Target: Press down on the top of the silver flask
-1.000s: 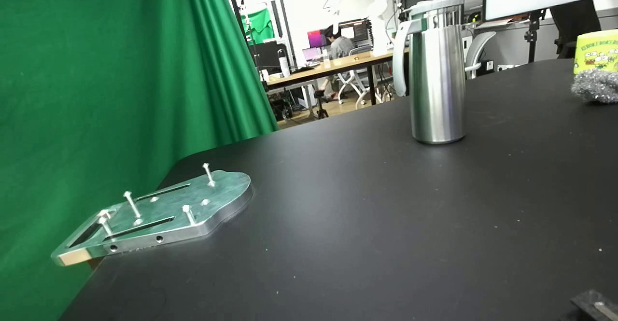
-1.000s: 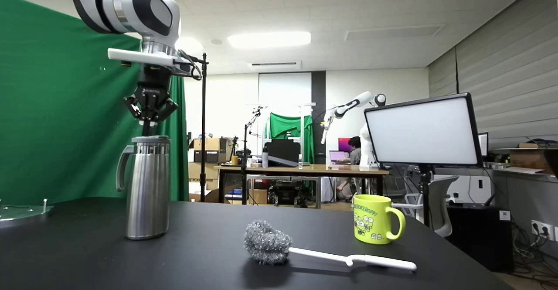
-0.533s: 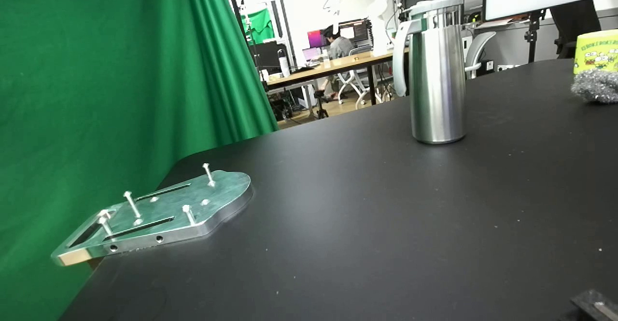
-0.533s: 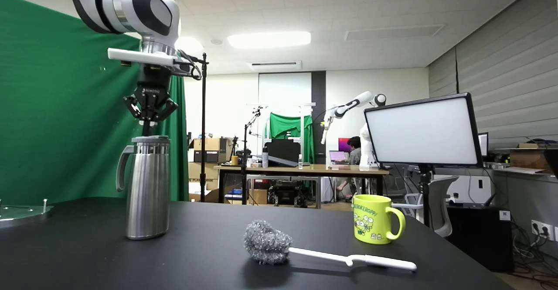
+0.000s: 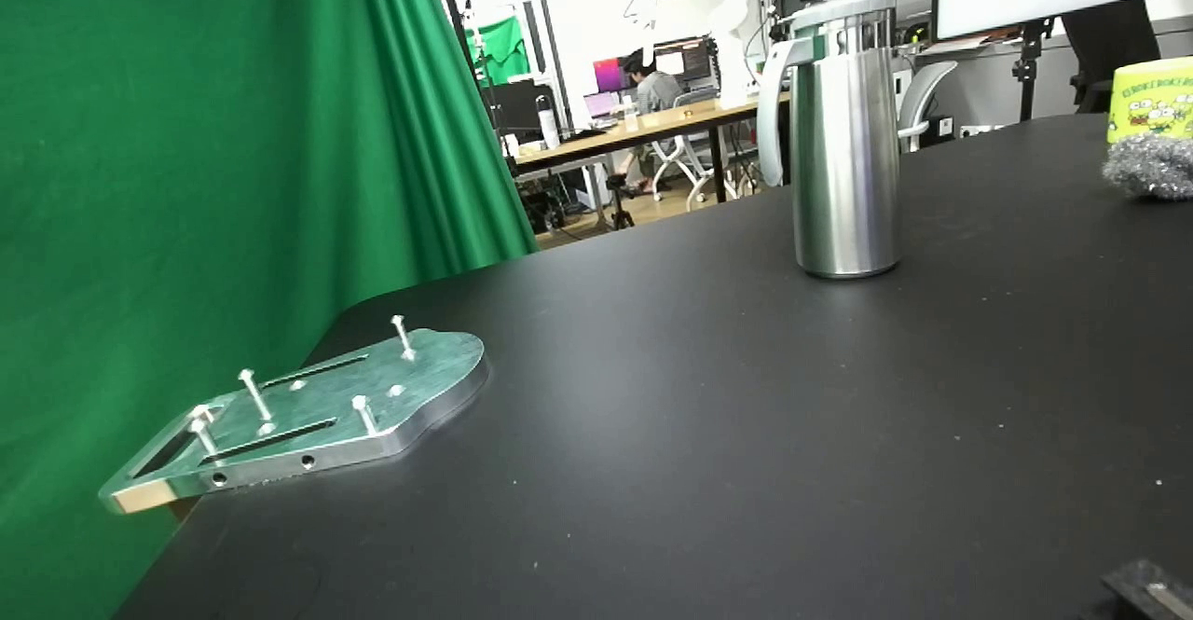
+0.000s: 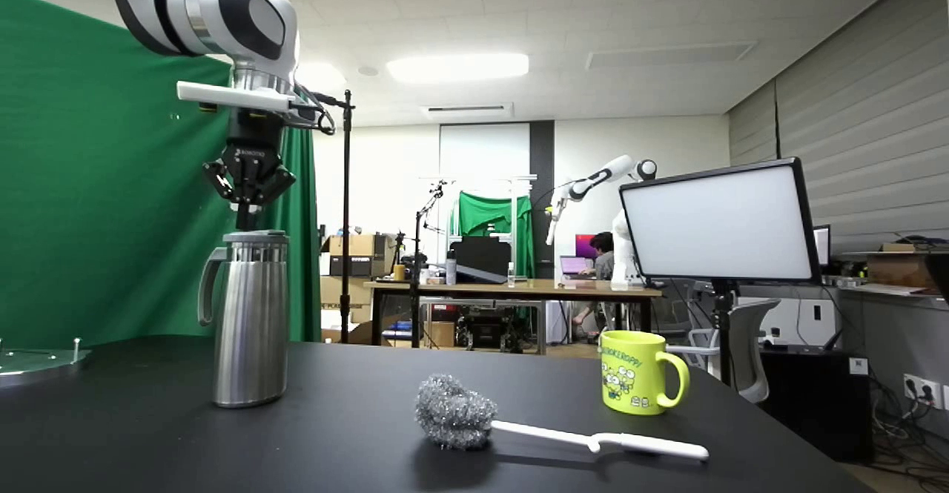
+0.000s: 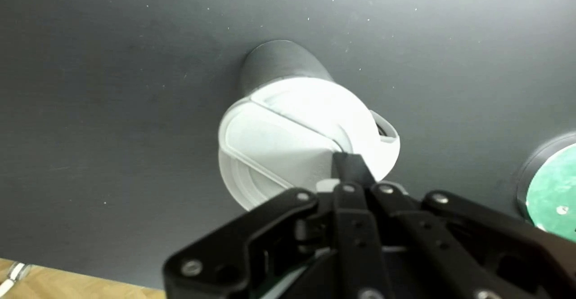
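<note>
The silver flask (image 6: 252, 322) stands upright on the black table, with a grey lid on top and a side handle. It also shows in an exterior view (image 5: 846, 163). In the wrist view its pale round lid (image 7: 274, 141) fills the middle, with the handle side to the right. My gripper (image 6: 247, 220) points straight down over the lid, its fingers together with nothing between them. In the wrist view the closed fingertips (image 7: 353, 168) lie over the lid's handle side. They are at or just above the lid; I cannot tell whether they touch it.
A greenish plate with pegs (image 5: 326, 406) lies at the table's edge by the green curtain (image 5: 233, 135). A steel-wool brush (image 6: 454, 413) with a white handle and a yellow-green mug (image 6: 632, 374) stand on the table (image 6: 348, 389) away from the flask.
My arm and shut gripper have moved slightly toward the flask's handle side, to the left in both exterior views. The flask and the other things have not moved.
</note>
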Available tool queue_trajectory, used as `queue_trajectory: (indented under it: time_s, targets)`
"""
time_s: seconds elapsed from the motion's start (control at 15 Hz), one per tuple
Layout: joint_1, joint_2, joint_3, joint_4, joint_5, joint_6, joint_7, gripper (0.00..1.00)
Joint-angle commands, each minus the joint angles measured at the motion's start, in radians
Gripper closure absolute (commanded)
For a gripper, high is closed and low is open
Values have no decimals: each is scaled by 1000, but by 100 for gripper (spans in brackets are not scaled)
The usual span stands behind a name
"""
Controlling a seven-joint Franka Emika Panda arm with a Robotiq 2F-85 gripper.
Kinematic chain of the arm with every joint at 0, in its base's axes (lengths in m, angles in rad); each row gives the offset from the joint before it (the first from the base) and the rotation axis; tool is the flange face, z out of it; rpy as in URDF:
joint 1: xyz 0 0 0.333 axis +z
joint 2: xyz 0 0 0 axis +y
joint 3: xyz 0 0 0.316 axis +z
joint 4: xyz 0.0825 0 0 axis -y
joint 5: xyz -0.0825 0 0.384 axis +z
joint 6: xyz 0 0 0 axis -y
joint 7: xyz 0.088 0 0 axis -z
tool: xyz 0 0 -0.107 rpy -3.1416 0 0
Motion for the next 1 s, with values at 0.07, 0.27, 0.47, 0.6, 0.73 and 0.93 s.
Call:
queue_trajectory:
  time_s: [0.07,0.27,0.47,0.6,0.73,0.93]
  targets:
    - [5,18,4,33,-27,-3,15,100]
    - [2,21,1,30,-20,1,7,100]
    - [-3,31,-4,25,-10,0,0,100]
    - [-9,44,-9,13,-6,0,1,100]
    - [-17,58,-15,8,-2,-2,2,100]
    - [-23,62,-19,6,11,-10,3,100]
